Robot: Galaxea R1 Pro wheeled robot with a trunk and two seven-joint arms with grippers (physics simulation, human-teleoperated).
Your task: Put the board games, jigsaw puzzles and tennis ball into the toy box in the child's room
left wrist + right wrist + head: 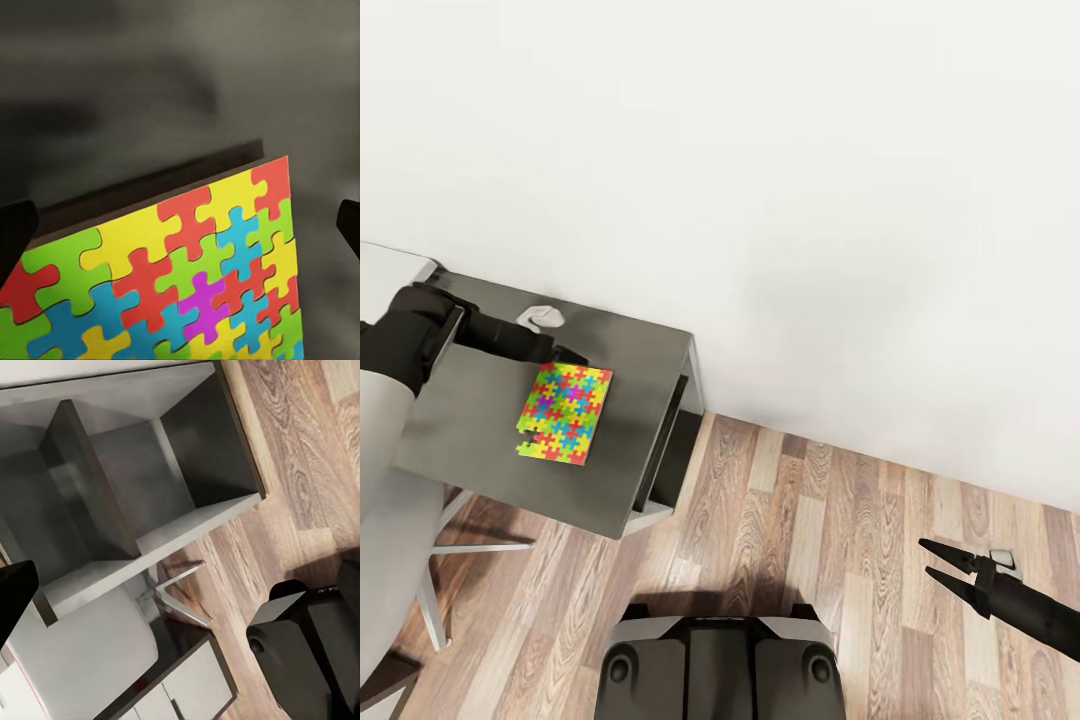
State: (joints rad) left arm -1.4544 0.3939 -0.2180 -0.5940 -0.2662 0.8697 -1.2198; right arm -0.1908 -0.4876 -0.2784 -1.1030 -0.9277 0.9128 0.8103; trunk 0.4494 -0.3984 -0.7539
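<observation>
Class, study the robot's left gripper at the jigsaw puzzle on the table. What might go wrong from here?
1. The jigsaw puzzle lies flat on the table; the left gripper, open at its far edge, may slide over it rather than grasp it.
2. Pushed, the puzzle could skid toward the table's near edge and drop to the wooden floor.

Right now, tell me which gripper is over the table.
The left gripper, reaching across the grey table to the far edge of the colourful jigsaw puzzle. The right gripper hangs open above the wooden floor.
</observation>
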